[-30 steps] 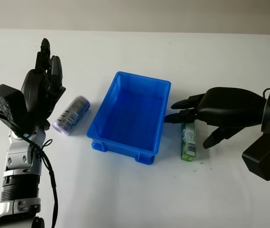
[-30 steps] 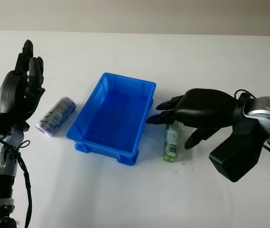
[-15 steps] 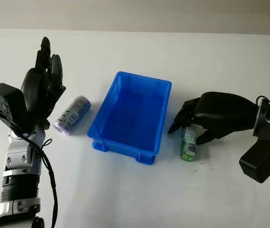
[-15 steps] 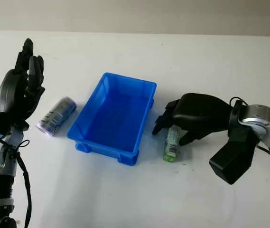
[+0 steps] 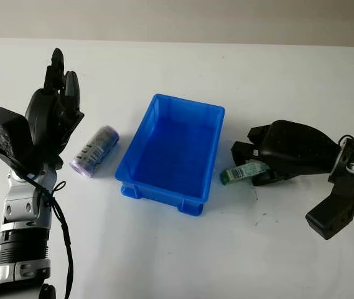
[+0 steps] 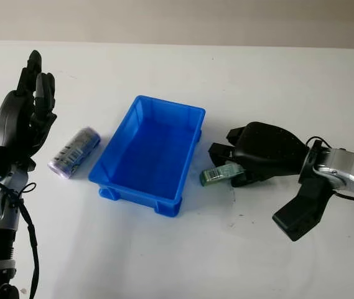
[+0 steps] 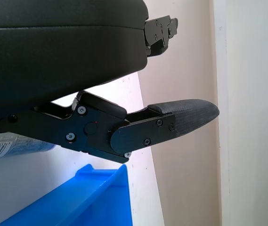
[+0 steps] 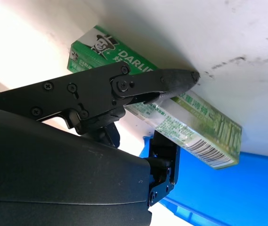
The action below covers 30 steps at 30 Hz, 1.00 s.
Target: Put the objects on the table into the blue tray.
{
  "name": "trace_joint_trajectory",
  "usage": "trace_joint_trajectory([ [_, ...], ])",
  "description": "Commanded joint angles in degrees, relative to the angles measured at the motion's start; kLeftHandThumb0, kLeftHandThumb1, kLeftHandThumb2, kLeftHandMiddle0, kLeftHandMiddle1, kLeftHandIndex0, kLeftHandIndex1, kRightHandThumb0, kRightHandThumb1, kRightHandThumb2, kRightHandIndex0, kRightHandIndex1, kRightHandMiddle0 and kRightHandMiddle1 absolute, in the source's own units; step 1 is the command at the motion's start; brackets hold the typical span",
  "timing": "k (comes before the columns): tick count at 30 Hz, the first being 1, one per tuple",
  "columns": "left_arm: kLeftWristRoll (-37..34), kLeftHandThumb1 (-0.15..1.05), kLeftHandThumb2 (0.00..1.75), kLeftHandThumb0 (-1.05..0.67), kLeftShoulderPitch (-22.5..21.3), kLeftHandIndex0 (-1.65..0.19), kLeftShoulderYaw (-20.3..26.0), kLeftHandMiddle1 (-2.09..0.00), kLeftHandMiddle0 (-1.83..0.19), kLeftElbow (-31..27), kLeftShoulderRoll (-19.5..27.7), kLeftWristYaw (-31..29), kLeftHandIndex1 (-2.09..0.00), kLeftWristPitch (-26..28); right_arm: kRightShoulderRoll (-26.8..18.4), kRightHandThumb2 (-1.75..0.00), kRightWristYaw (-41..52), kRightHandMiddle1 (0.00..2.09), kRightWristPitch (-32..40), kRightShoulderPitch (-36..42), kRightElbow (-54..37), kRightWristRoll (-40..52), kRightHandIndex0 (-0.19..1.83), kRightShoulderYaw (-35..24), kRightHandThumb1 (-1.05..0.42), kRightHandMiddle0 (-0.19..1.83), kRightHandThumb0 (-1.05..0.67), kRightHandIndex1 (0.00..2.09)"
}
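Note:
The blue tray (image 5: pixel 172 152) sits empty in the middle of the white table. Just right of its right wall, my right hand (image 5: pixel 251 167) is shut on a green toothpaste box (image 5: pixel 242 173), which now lies crosswise with one end sticking out toward the tray. In the right wrist view the fingers (image 8: pixel 138 84) wrap the green box (image 8: pixel 190 132) beside the tray's blue wall (image 8: pixel 228 197). A purple can (image 5: pixel 94 151) lies on its side left of the tray. My left hand (image 5: pixel 55 109) is open, raised upright above and left of the can.
The table's far edge runs along the top of the head views. Small dark specks mark the surface below my right hand. The purple can's label (image 7: pixel 2 146) and a tray corner (image 7: pixel 91 197) show in the left wrist view.
My right hand came down over the green box, curled shut on it and turned it from lengthwise to crosswise beside the tray. The left hand stayed raised.

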Motion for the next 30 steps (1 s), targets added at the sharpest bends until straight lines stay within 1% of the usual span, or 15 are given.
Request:
trace_joint_trajectory([
  [1,0.0,1.05,0.66,-0.81,-1.2,0.19,0.2,-0.03,0.19,0.0,0.9,-0.5,-0.02,-0.4,-2.0,-0.3,-1.0,2.09,1.4,-0.3,1.4,-1.1,1.09,1.4,-1.05,0.74,-0.54,2.09],
  [3,0.0,1.05,0.64,-0.81,-1.1,0.18,0.3,-0.04,0.18,0.0,1.0,-0.6,-0.02,-0.4,-2.3,-0.29,-3.3,2.09,1.8,-0.7,1.6,-1.8,1.09,2.3,-1.05,0.75,-0.54,2.09],
  [6,0.0,1.05,0.63,-0.81,-1.2,0.19,0.2,-0.04,0.18,0.1,1.2,-1.0,-0.02,-0.4,-2.5,-0.2,-6.5,2.09,2.6,-2.1,2.9,-2.3,1.09,3.2,-1.05,0.74,-0.53,2.09],
  [9,-0.1,1.05,0.63,-0.81,-1.3,0.19,0.2,-0.04,0.18,0.1,1.3,-1.2,-0.02,-0.2,-2.3,-0.2,-6.3,2.09,4.2,-4.5,4.6,0.1,1.04,1.9,-1.05,0.77,-0.51,2.09],
  [12,-0.3,1.05,0.62,-0.8,-1.5,0.19,0.2,-0.05,0.19,0.3,1.4,-1.5,-0.02,-0.2,-1.9,-0.15,-7.3,2.09,7.9,-7.3,6.6,2.6,0.97,0.0,-1.05,0.76,-0.51,2.09],
  [14,-0.1,1.05,0.63,-0.8,-1.6,0.19,0.2,-0.04,0.19,0.6,1.4,-1.5,-0.02,-0.4,-2.0,-0.17,-7.7,2.09,10.3,-10.3,8.2,2.6,0.95,0.1,-1.05,0.76,-0.53,2.09],
  [15,0.1,1.05,0.63,-0.8,-1.7,0.19,0.1,-0.04,0.19,0.8,1.5,-1.6,-0.02,-0.6,-1.9,-0.18,-7.8,2.09,11.4,-11.9,9.0,2.2,0.95,0.4,-1.05,0.77,-0.53,2.09],
  [16,0.2,1.05,0.63,-0.8,-1.8,0.19,0.1,-0.04,0.19,0.9,1.5,-1.6,-0.02,-0.7,-1.7,-0.22,-7.9,2.09,12.5,-13.4,9.9,2.0,0.99,0.7,-1.05,0.78,-0.54,2.09],
  [17,0.3,1.05,0.64,-0.8,-1.8,0.19,0.0,-0.03,0.19,1.1,1.6,-1.7,-0.02,-0.9,-1.4,-0.25,-8.5,2.09,13.6,-14.8,10.9,1.7,1.06,1.0,-1.05,0.84,-0.57,2.09],
  [18,0.3,1.05,0.64,-0.8,-2.0,0.19,-0.1,-0.03,0.19,1.3,1.5,-1.8,-0.02,-0.9,-1.0,-0.25,-8.9,2.09,14.6,-16.0,11.9,1.7,1.1,1.2,-1.05,0.88,-0.58,2.09],
  [20,0.2,1.05,0.64,-0.8,-2.1,0.19,-0.1,-0.02,0.19,1.4,1.4,-1.8,-0.01,-0.8,0.0,-0.19,-9.5,2.09,16.0,-18.2,14.0,2.7,1.19,1.3,-1.05,0.98,-0.59,2.09],
  [22,0.1,1.05,0.64,-0.8,-2.1,0.19,0.0,-0.02,0.19,1.3,1.2,-1.6,-0.01,-0.5,0.8,-0.15,-9.1,2.09,17.4,-19.9,15.3,4.1,1.2,0.9,-1.05,1.01,-0.59,2.09],
  [26,0.1,1.05,0.63,-0.8,-2.0,0.18,0.1,-0.03,0.19,1.1,1.2,-1.4,-0.02,-0.4,3.2,-0.06,-10.5,2.09,18.5,-22.9,18.8,8.3,1.15,-0.2,-0.99,1.01,-0.54,2.09],
  [30,0.3,1.05,0.63,-0.81,-2.1,0.19,-0.1,-0.03,0.19,1.5,1.2,-1.5,-0.02,-0.9,5.9,-0.06,-9.1,2.09,19.7,-24.4,19.9,12.4,1.18,-0.7,-1.0,1.02,-0.5,2.09],
])
